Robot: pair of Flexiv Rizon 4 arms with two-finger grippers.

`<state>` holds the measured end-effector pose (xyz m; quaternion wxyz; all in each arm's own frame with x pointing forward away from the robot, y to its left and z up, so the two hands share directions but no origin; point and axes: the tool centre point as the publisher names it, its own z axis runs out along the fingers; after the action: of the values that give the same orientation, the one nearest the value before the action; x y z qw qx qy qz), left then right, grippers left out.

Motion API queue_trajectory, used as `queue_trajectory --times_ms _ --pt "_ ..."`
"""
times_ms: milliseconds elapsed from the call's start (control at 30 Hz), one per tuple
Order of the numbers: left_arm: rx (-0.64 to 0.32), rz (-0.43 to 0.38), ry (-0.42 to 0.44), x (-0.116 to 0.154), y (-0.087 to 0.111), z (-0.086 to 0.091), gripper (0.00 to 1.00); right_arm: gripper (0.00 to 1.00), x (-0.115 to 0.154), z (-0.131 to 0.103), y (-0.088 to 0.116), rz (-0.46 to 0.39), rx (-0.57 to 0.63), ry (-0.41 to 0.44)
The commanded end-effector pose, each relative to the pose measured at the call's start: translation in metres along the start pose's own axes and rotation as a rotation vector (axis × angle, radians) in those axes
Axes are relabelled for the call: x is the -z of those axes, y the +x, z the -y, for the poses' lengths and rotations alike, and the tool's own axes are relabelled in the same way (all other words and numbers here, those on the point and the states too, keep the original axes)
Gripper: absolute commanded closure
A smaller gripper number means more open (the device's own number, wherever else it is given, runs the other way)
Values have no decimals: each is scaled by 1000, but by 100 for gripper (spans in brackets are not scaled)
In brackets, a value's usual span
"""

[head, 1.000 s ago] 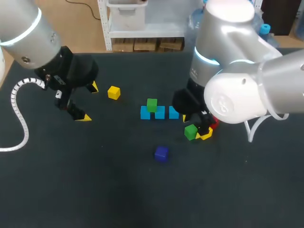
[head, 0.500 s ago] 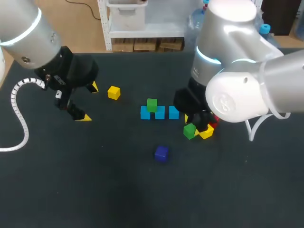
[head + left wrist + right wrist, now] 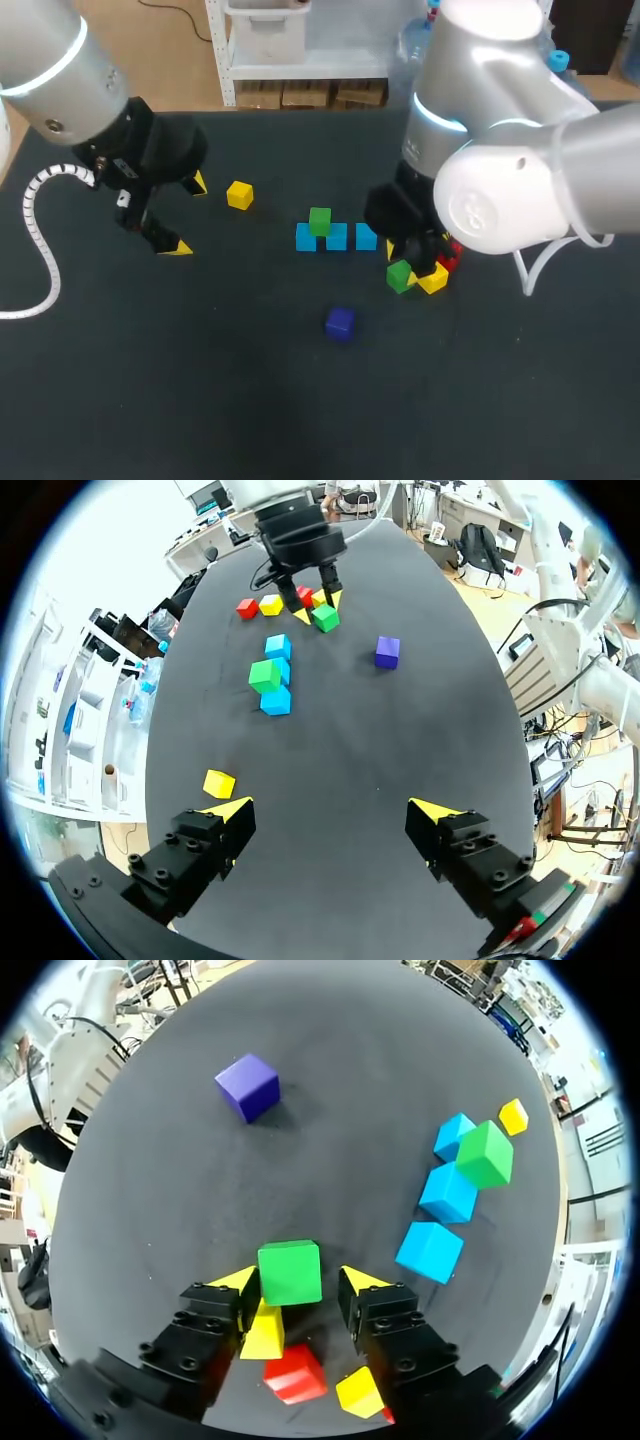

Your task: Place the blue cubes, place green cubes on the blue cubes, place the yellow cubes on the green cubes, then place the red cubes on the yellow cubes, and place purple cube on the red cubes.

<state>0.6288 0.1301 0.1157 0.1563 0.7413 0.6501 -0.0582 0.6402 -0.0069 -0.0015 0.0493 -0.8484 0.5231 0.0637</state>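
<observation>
Three blue cubes [image 3: 336, 237] lie in a row mid-table, and a green cube [image 3: 320, 221] rests on the row's left part. My right gripper [image 3: 405, 268] is just right of the row, shut on a second green cube [image 3: 290, 1272] at table level. Close by that cube lie two red cubes [image 3: 295, 1372] and two yellow cubes [image 3: 360, 1392]. A purple cube [image 3: 340, 322] sits nearer the front. Another yellow cube [image 3: 239, 195] lies to the left. Beside it my left gripper [image 3: 187, 215] hangs open and holds nothing.
A white cable [image 3: 35, 245] loops along the left arm over the table's left edge. The dark table [image 3: 200, 380] has bare room at the front and on the left.
My right gripper's fingers have closed in on the green cube, which shifted slightly toward the blue row. The left arm has stayed still.
</observation>
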Motion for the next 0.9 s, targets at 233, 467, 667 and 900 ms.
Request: queue_trajectory --times_ms 233,467,667,900 --pt "-2 3 0 0 1 0 0 53 -2 -7 -1 17 28 -14" --pt "-2 3 0 0 1 0 0 55 -3 -9 0 21 37 -22" --pt "-2 3 0 0 1 0 0 64 -2 -8 2 19 44 -20" --pt "-2 3 0 0 1 0 0 75 -2 -7 2 24 43 -15"
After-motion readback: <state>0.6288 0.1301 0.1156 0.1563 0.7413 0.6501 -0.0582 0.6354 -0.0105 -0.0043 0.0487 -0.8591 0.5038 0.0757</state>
